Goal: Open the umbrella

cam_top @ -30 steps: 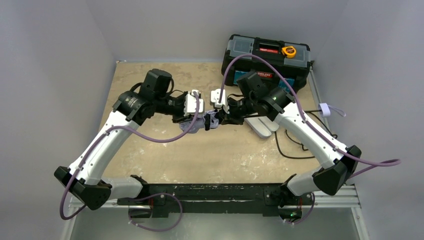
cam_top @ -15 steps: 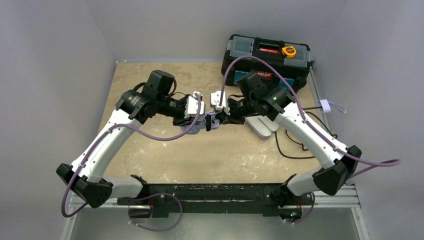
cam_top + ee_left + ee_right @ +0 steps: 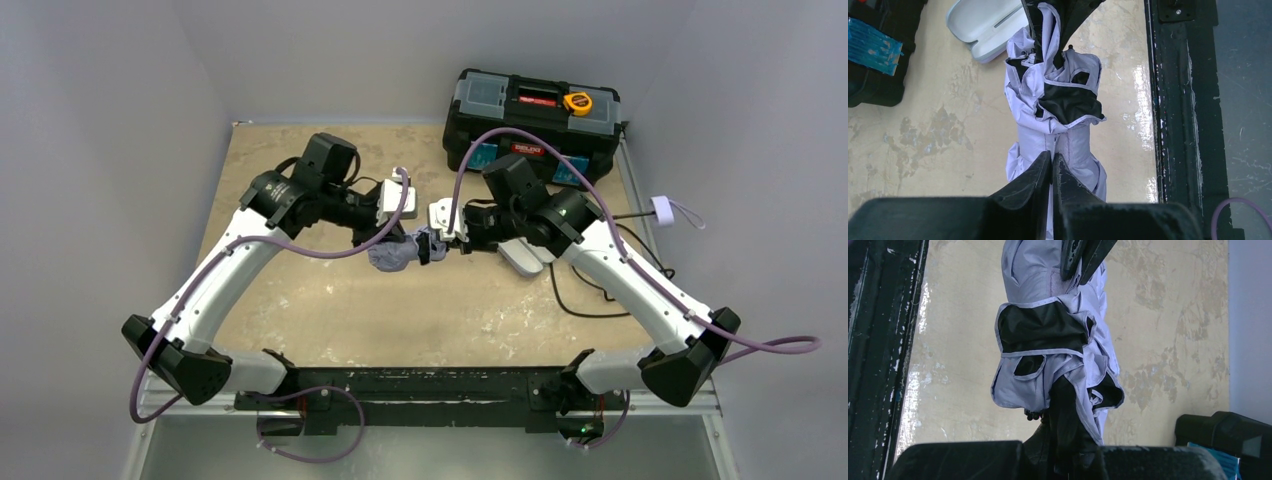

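Note:
The folded umbrella (image 3: 393,256) hangs above the table between my two grippers, a bunched bundle of pale lavender and black fabric. In the left wrist view the umbrella (image 3: 1058,100) runs away from my left gripper (image 3: 1052,159), whose jaws are closed on its lavender end. In the right wrist view the umbrella (image 3: 1048,330) reaches my right gripper (image 3: 1064,405), which is shut on its black-lined end beside small dark rib tips. In the top view the left gripper (image 3: 388,238) and right gripper (image 3: 432,246) face each other. Shaft and knob handle are hidden.
A pale grey clamshell case (image 3: 525,256) lies open on the table behind the right wrist; it also shows in the left wrist view (image 3: 983,25). A black toolbox (image 3: 535,110) with a yellow tape measure (image 3: 577,101) stands at the back right. A black frame rail (image 3: 420,385) runs along the near edge.
Both wrists have shifted a little to the right and the right arm has swung outward. The umbrella stays held between them at about the same height.

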Controlling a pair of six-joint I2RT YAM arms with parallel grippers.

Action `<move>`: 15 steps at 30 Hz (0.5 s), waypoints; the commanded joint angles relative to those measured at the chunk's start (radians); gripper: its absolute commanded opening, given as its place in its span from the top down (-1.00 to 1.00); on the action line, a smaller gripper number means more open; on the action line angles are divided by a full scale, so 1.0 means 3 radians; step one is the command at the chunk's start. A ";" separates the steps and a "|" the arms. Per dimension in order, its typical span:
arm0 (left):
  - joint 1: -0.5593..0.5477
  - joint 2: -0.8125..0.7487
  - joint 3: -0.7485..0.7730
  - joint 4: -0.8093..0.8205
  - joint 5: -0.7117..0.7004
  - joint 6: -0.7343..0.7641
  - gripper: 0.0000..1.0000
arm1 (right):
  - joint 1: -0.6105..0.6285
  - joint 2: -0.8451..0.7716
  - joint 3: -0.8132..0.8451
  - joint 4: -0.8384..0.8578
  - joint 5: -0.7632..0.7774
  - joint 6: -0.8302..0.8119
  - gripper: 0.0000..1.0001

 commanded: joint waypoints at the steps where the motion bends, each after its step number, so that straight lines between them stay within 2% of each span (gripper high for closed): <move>1: 0.0006 0.0062 0.0099 0.0075 -0.0090 -0.0032 0.88 | 0.0056 -0.0143 0.0083 0.0347 -0.0242 0.0000 1.00; 4: -0.0024 0.0063 0.0060 0.0102 -0.0219 -0.0002 0.73 | 0.0059 -0.0129 0.0113 0.0385 -0.0259 0.0098 1.00; 6: -0.0055 0.0066 0.0023 0.0150 -0.0378 0.0008 0.72 | 0.0057 -0.0134 0.0128 0.0420 -0.0265 0.0150 1.00; 7: -0.0065 0.0066 0.0007 0.0181 -0.0427 -0.0005 0.80 | 0.0058 -0.0138 0.0127 0.0429 -0.0267 0.0183 1.00; 8: -0.0064 0.0078 0.0008 0.0248 -0.0478 -0.0100 0.99 | 0.0059 -0.0141 0.0122 0.0430 -0.0268 0.0189 1.00; 12: 0.0014 0.0244 0.0247 0.0147 -0.0433 -0.0408 1.00 | 0.0064 -0.0160 0.0072 0.0423 -0.0238 0.0065 1.00; 15: 0.0239 0.0306 0.0293 0.0396 -0.0398 -0.0763 1.00 | 0.0091 -0.0233 -0.0008 0.0404 -0.0235 -0.0181 1.00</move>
